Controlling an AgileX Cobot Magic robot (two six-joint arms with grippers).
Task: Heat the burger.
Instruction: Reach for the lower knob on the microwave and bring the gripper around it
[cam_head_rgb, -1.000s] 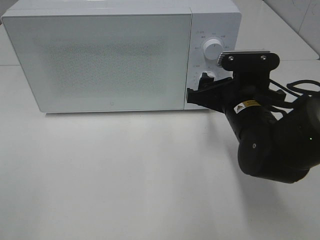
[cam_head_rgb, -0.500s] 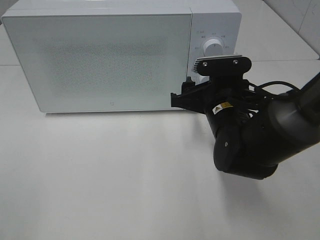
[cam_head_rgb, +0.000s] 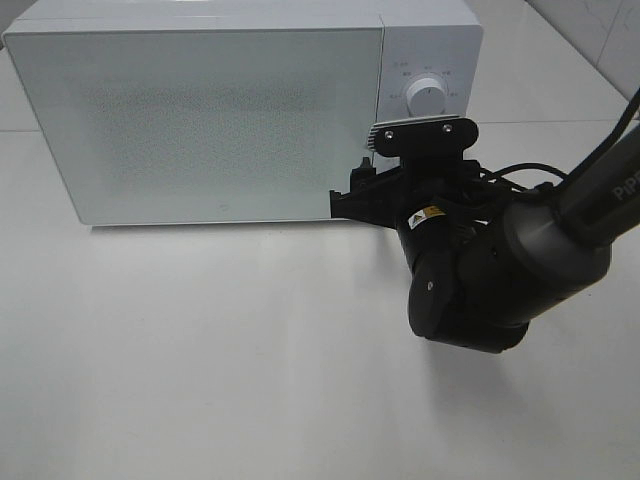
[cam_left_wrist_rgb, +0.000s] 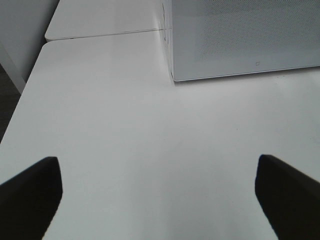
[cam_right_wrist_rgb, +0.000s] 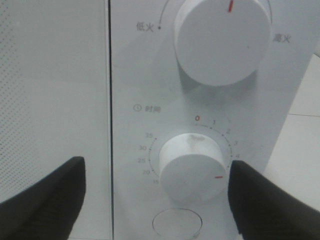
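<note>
I am holding my right gripper (cam_right_wrist_rgb: 155, 200) just in front of the control panel of the white microwave (cam_head_rgb: 200, 110), which is standing at the far side of the table (cam_head_rgb: 200, 360). The fingers (cam_right_wrist_rgb: 45, 197) of this gripper are standing wide apart and are carrying nothing. In the right wrist view the timer knob (cam_right_wrist_rgb: 192, 167) is lying between them, closer to one finger than to the other, and I cannot tell if that finger is touching it. The red mark of this knob is pointing to the right side of its dial. Above it the bigger power knob (cam_right_wrist_rgb: 220, 40) is showing its red mark at the top, and under the timer knob a round button (cam_right_wrist_rgb: 177, 222) is partly showing. The microwave door (cam_head_rgb: 210, 120) is staying closed, and its dotted front is hiding the inside. The burger is not showing in any view, so I cannot tell where it is. My left gripper (cam_left_wrist_rgb: 159, 195) is hovering over the bare table near the left corner of the microwave, with its fingers wide open and nothing between them
</note>
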